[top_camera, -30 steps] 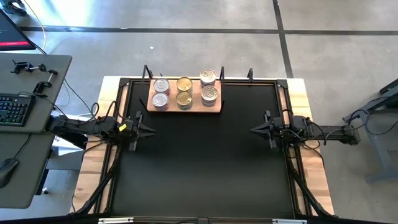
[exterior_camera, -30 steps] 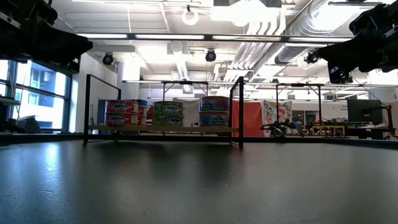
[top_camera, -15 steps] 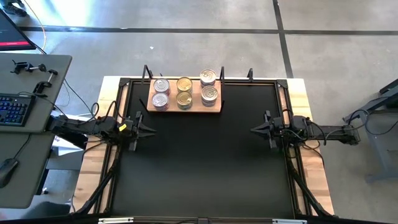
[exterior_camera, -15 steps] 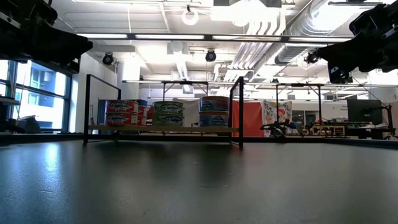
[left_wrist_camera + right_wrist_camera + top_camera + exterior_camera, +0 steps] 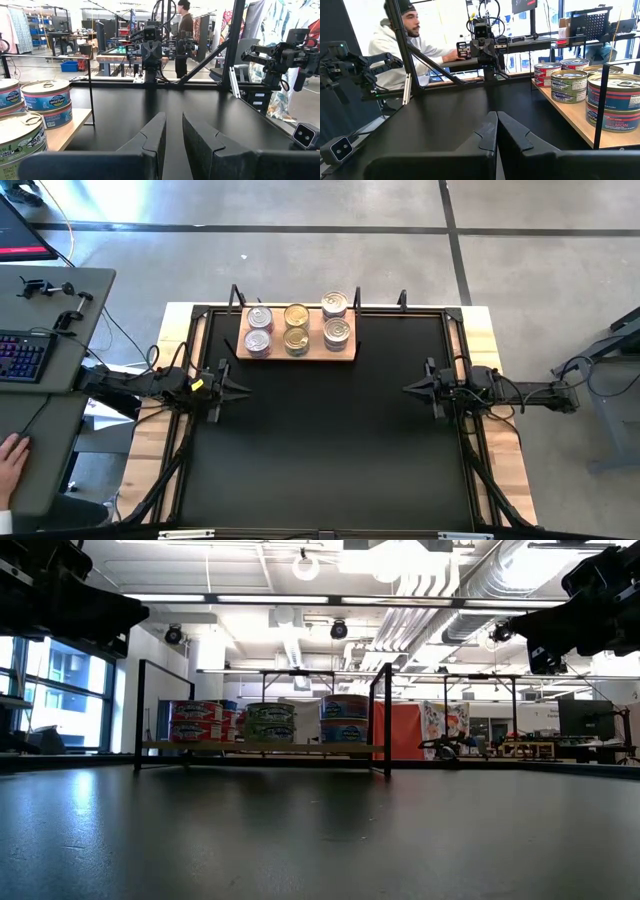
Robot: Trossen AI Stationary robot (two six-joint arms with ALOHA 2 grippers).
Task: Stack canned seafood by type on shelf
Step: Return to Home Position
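The wooden shelf point(image 5: 296, 349) lies at the table's far edge, left of centre, on thin black legs point(image 5: 262, 747). On it, canned seafood stands in short stacks: red-sided tins point(image 5: 197, 721) on the left, green-labelled ones point(image 5: 270, 722) in the middle, blue-labelled ones point(image 5: 345, 718) on the right. From above the lids are silver point(image 5: 259, 339), gold point(image 5: 296, 338) and silver point(image 5: 337, 331). My left gripper point(image 5: 243, 388) hovers at the mat's left side, its fingers a narrow gap apart point(image 5: 173, 122). My right gripper point(image 5: 408, 388) hovers at the right side, shut point(image 5: 496, 120). Both hold nothing.
Thin black upright posts point(image 5: 380, 718) stand at the shelf's corners. The black mat point(image 5: 330, 440) spreads between the two arms. Small black clamps point(image 5: 402, 299) sit on the table's far edge. A desk with a keyboard point(image 5: 22, 355) stands to the left, with a person's hand point(image 5: 12, 455) on it.
Both arms and the tins have kept still. A person's hand has come into the high view at the desk left of the table.
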